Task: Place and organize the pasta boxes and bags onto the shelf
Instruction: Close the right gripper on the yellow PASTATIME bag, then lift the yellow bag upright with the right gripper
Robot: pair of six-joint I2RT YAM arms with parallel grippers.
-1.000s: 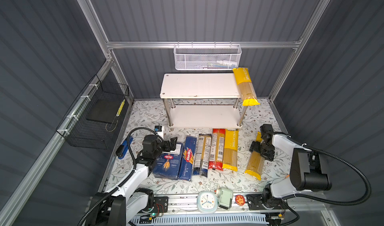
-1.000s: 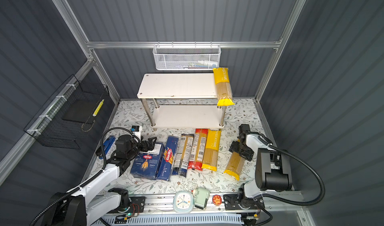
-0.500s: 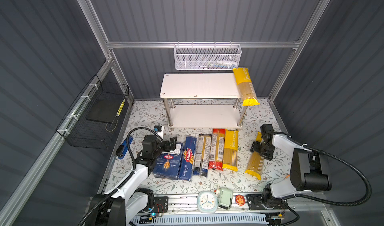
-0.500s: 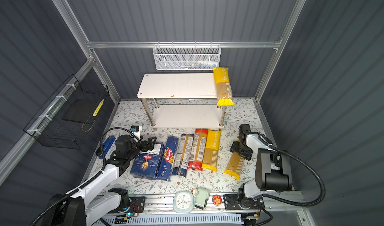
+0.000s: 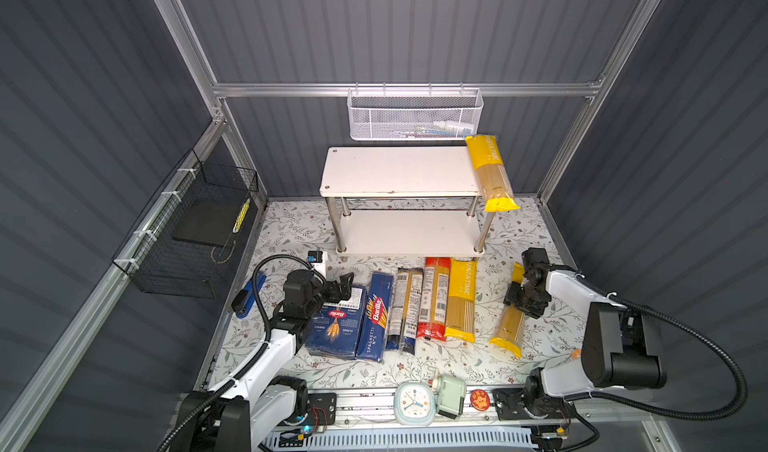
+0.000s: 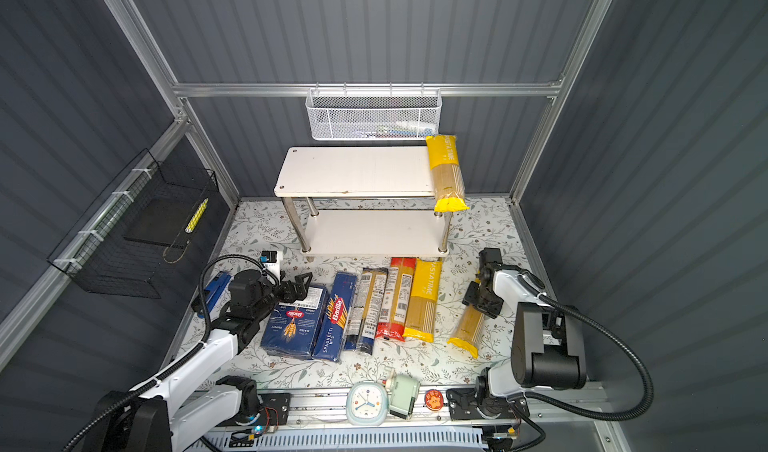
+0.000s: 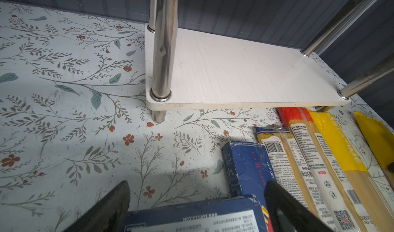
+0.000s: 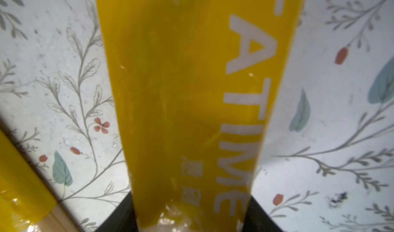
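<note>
The floral counter (image 5: 286,238) carries everything. At its far side stands the shelf (image 5: 395,171), bare except for the shelved yellow bag (image 5: 490,176) across the right end of the top board, its near end hanging past the edge.

Near the shelf, a row lies flat. From the left it runs: the wide Barilla box (image 5: 336,325), the narrow Barilla box (image 5: 376,317), the dark-ended bag (image 5: 402,308), the red-ended bag (image 5: 434,300) and the row's yellow bag (image 5: 461,300). The loose yellow bag (image 5: 509,329) lies slanted, apart on the right.

The right gripper (image 5: 524,302) sits on the loose bag toward its far end. In the right wrist view its fingers (image 8: 122,216) are closing on both long sides, about to grasp the bag, which rests on the counter. The left gripper (image 5: 344,288) hovers open above the far end of the wide box; it is not gripping it.

The likely trouble comes from the off-centre grasp. Lifted from there, the long near end may droop, drag on the counter or swing round. The slick film could also slip out, or a hard squeeze could snap strands. Setting this bag down beside the overhanging one risks knocking that one off the edge. The wide box lies close beside its narrow neighbour, so the left gripper may shove that one.
</note>
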